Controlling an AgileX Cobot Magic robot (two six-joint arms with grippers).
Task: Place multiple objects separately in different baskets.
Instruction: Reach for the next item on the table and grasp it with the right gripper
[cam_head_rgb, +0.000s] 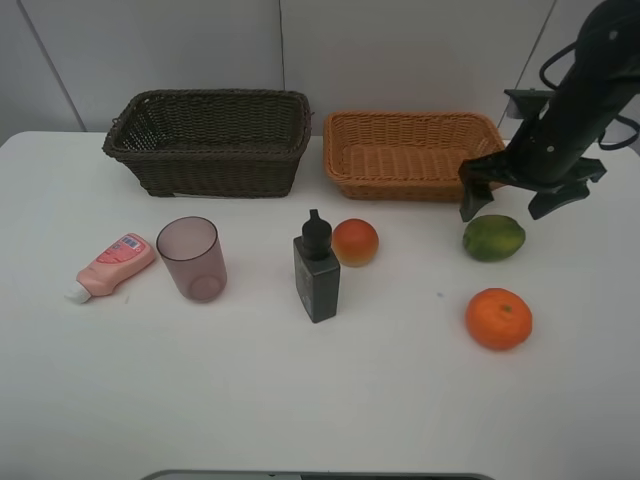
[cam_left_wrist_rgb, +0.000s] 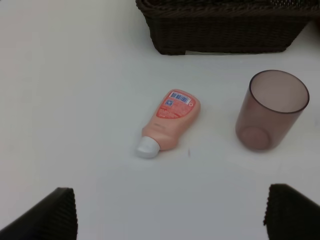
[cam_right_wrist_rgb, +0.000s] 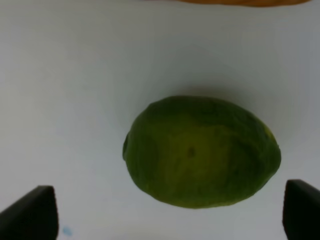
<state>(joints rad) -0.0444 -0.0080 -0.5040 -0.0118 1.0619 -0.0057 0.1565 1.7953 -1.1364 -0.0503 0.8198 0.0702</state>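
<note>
The green fruit (cam_head_rgb: 493, 238) lies on the white table; my right gripper (cam_head_rgb: 505, 207) hangs open just above and behind it, empty, and the right wrist view shows the fruit (cam_right_wrist_rgb: 201, 151) between the spread fingertips (cam_right_wrist_rgb: 31, 212). The orange (cam_head_rgb: 498, 318), the red-orange fruit (cam_head_rgb: 355, 242), the dark pump bottle (cam_head_rgb: 316, 269), the mauve cup (cam_head_rgb: 191, 259) and the pink tube (cam_head_rgb: 114, 265) rest on the table. The dark brown basket (cam_head_rgb: 210, 141) and the orange-tan basket (cam_head_rgb: 410, 153) stand at the back, both empty. My left gripper (cam_left_wrist_rgb: 167, 212) is open above the table near the tube (cam_left_wrist_rgb: 168, 120) and cup (cam_left_wrist_rgb: 270, 109); it is out of the exterior view.
The corner of the dark basket (cam_left_wrist_rgb: 225, 25) shows beyond the tube in the left wrist view. The rim of the orange-tan basket (cam_right_wrist_rgb: 245, 2) lies just beyond the green fruit. The table's front edge (cam_head_rgb: 320, 474) is near the bottom.
</note>
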